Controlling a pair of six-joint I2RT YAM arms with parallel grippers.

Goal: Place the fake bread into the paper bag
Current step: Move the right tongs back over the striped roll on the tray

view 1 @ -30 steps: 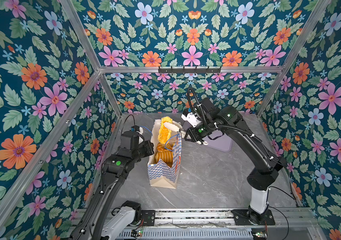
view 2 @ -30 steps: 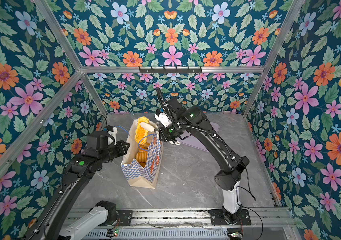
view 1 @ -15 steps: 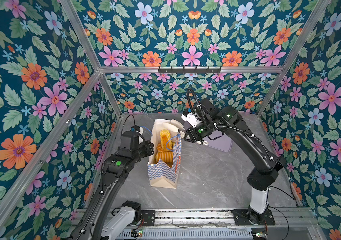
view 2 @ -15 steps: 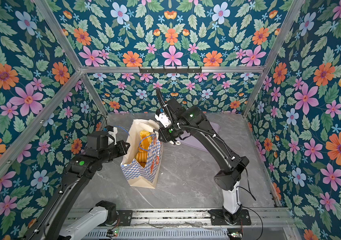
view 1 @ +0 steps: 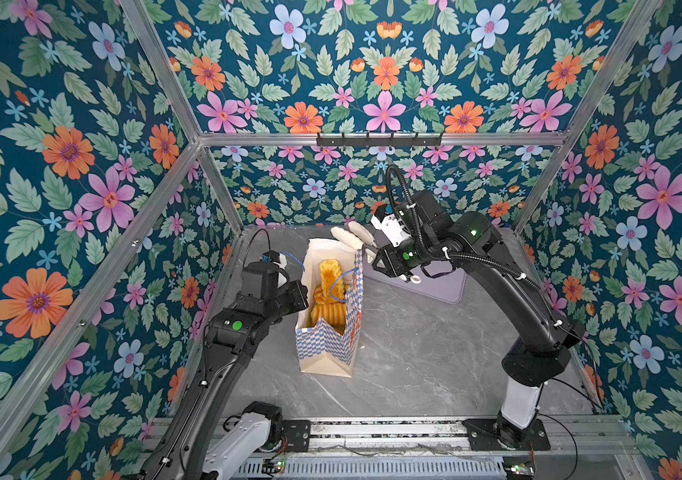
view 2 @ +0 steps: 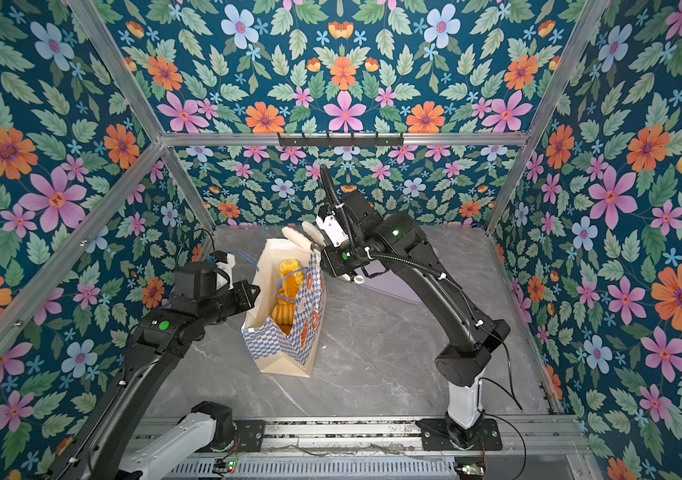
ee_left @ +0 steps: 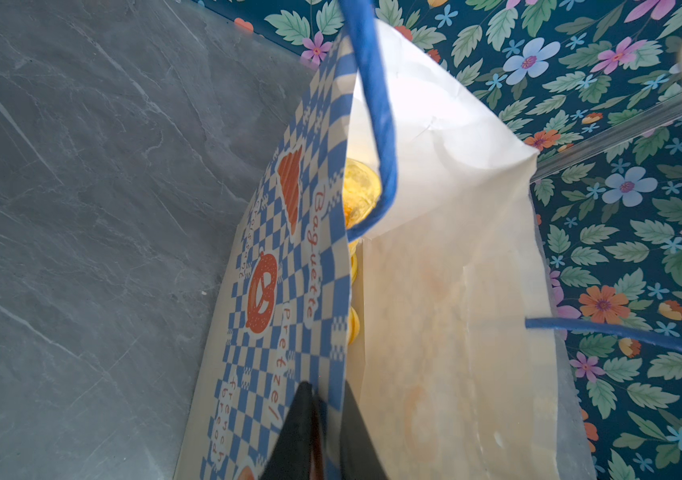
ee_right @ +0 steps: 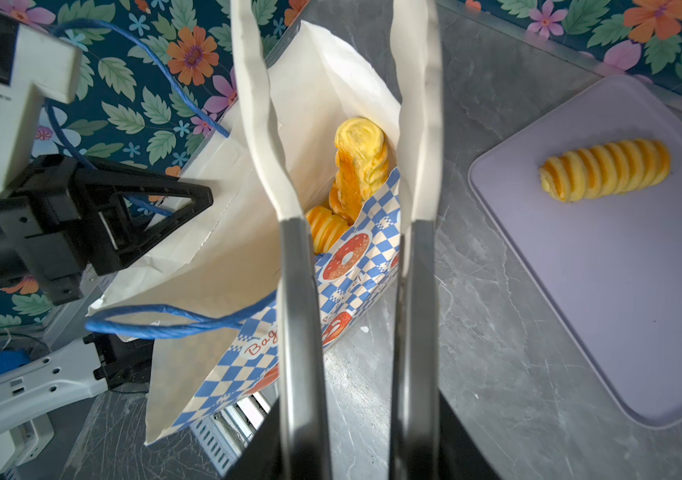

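Observation:
The blue-and-white checkered paper bag (view 1: 325,349) (view 2: 285,345) stands upright on the grey table. My left gripper (ee_left: 329,411) (view 1: 300,291) is shut on nothing, just at the bag's left rim. Several golden pieces of fake bread (view 1: 328,282) (view 2: 289,274) (ee_right: 360,162) lie inside, a twisted loaf on top. My right gripper (view 1: 349,236) (view 2: 304,235) (ee_right: 333,41) hovers open over the far end of the bag's mouth, with nothing between its white fingers. One ridged piece of fake bread (ee_right: 605,168) lies on the lilac tray (ee_right: 621,311); the right arm hides it in both top views.
The lilac tray (view 1: 435,289) (view 2: 393,286) lies flat behind and right of the bag, partly under the right arm. Blue cord handles (ee_right: 173,324) (ee_left: 376,124) loop over the bag's mouth. Flowered walls close in the table on three sides.
The right gripper has opened and the twisted loaf it held above the bag has dropped inside. The left gripper and the bag have stayed put.

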